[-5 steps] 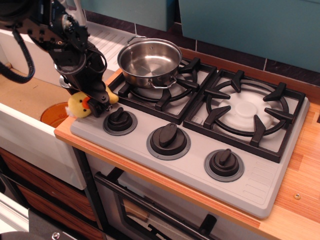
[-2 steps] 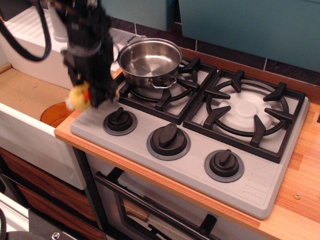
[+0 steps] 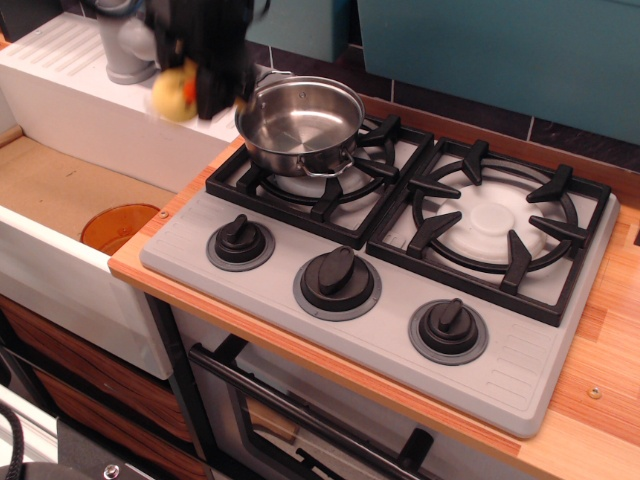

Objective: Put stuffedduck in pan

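Since a moment ago the gripper (image 3: 205, 85) has risen from the stove's front-left corner to the top of the view, carrying the duck (image 3: 174, 95) up with it. The arm is blurred and cut off by the upper edge, so the jaws are hard to make out, but they look closed on the duck, which sticks out yellow at their 9 o'clock side; its beak and eyes are smeared beyond reading. The duck hangs in the air just at 9 o'clock of the pan (image 3: 300, 125), not over it. The pan sits on the left burner grate (image 3: 330, 195), and its far loop handle is partly hidden behind the gripper. At 7 o'clock of the duck, an orange disc (image 3: 115, 225) lies in the sink (image 3: 60, 190).
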Robot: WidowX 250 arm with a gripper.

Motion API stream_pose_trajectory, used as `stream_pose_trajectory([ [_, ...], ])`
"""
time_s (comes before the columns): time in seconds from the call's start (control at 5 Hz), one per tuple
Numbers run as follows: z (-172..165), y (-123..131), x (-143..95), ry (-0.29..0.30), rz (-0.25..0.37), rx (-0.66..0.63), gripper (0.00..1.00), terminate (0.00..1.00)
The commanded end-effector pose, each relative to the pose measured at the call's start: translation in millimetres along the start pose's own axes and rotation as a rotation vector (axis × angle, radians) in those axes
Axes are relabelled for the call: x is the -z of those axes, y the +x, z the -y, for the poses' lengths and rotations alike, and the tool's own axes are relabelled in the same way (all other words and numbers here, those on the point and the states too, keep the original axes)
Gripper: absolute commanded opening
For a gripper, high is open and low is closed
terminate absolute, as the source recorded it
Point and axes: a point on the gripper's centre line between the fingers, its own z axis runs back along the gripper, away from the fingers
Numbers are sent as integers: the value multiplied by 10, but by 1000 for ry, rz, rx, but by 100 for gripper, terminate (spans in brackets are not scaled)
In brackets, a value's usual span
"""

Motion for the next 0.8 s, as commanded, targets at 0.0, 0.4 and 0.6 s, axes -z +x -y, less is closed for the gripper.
stream_pose_trajectory([
  [0.0, 71, 447, -256, -1, 32, 10, 0, 0],
  [0.4, 192, 622, -314, -19, 30, 18, 100, 0],
  [0.6, 187, 675, -300, -23, 41, 26, 100, 0],
])
